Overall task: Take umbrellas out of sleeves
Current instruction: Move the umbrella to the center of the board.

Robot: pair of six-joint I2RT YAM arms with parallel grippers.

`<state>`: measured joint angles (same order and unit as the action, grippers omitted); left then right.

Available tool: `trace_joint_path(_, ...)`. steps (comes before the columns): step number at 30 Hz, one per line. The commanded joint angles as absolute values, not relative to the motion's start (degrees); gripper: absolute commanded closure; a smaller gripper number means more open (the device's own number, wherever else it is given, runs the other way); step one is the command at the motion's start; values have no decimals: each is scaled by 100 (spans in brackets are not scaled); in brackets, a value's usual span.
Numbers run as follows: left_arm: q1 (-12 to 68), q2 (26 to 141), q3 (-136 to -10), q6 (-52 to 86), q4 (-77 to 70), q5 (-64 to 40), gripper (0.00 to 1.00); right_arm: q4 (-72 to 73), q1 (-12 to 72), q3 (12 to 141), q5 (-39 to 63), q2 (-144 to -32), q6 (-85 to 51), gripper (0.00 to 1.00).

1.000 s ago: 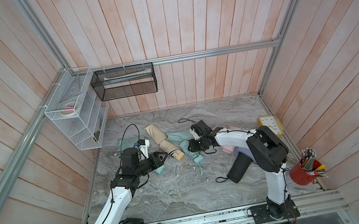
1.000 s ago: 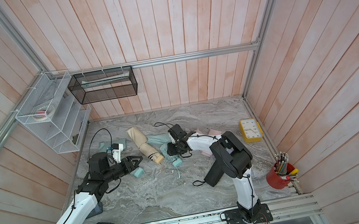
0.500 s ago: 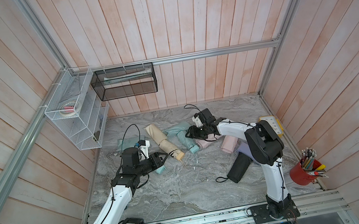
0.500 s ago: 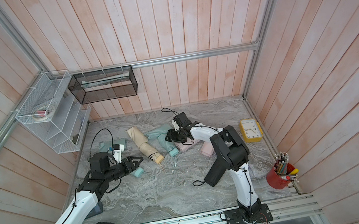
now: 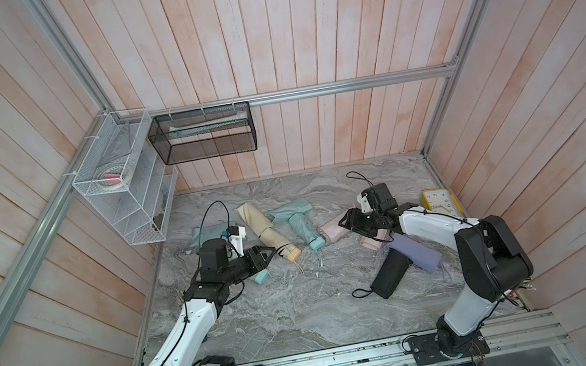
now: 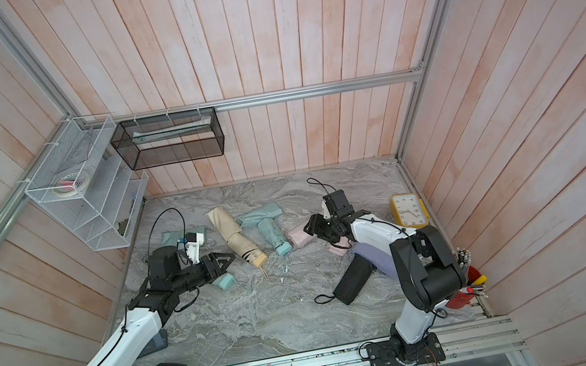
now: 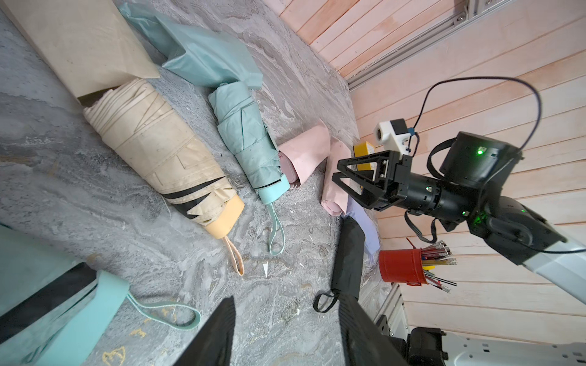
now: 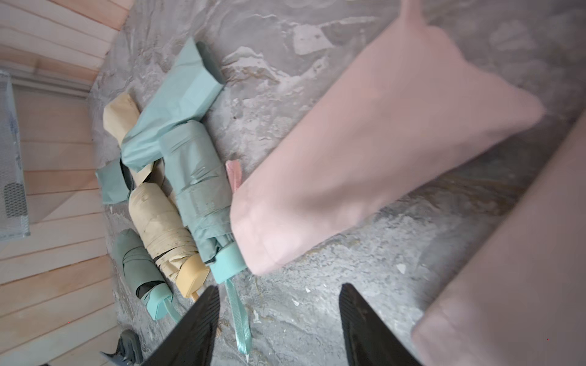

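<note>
Umbrellas, compact, folded, with matching sleeves, spread on a marbled table (image 5: 305, 321); clock positions are read in a top view with the far wall at twelve. Cream umbrella (image 5: 275, 239), eleven o'clock, handle toward the robot, cream sleeve (image 5: 248, 215) at its tip; whether the tip is wholly clear cannot be told. Mint umbrella (image 5: 300, 228), twelve o'clock, lying the same way, crumpled mint sleeve (image 5: 289, 210) at its far end. Second mint umbrella (image 5: 261, 276), nine o'clock, bare, below the left gripper (image 5: 270, 253). That gripper hovers with its fingers moderately apart and nothing between them, judged to be waiting. Flat mint sleeve (image 5: 204, 234), ten o'clock, limp and empty, probably laid aside out of the working area. Pink sleeve (image 5: 332, 230), one o'clock, umbrella still inside, a handle showing at its mouth in the left wrist view. Second pink sleeve (image 5: 371, 246), two o'clock. Lavender sleeve (image 5: 416, 254), three o'clock, and black sleeve (image 5: 391, 276), four o'clock, both smooth and judged still filled. Right gripper (image 5: 348, 219), just beside the pink sleeve, fingers spread and empty, judged lined up to take that one next.
</note>
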<state>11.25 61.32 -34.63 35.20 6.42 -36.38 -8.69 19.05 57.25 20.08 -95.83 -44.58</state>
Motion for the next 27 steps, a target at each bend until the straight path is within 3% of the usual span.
trace_joint_path(1, 1092, 6052, -3372, 3518, 551, -3745, 45, -508, 1690, 5601, 2248, -9719, -4993, 38)
trace_joint_path(7, 1092, 5889, -3274, 3465, 676, -3692, 44, -480, 1582, 5900, 2231, -10245, -5112, 38)
trace_joint_path(13, 1090, 5847, -3217, 3463, 685, -3674, 44, -309, 1569, 6049, 2303, -10715, -5122, 45)
trace_joint_path(14, 1091, 5856, -3213, 3455, 686, -3670, 45, -252, 1569, 6036, 2311, -10760, -5112, 48)
trace_joint_path(17, 1091, 5845, -3222, 3445, 707, -3667, 45, -6, 1536, 5944, 2440, -10819, -5114, 76)
trace_joint_path(20, 1090, 5843, -3212, 3437, 712, -3661, 45, 105, 1527, 5902, 2497, -10854, -5028, 98)
trace_joint_path(27, 1097, 5828, -3223, 3428, 746, -3663, 45, -491, 1562, 6153, 2282, -10632, -4165, 100)
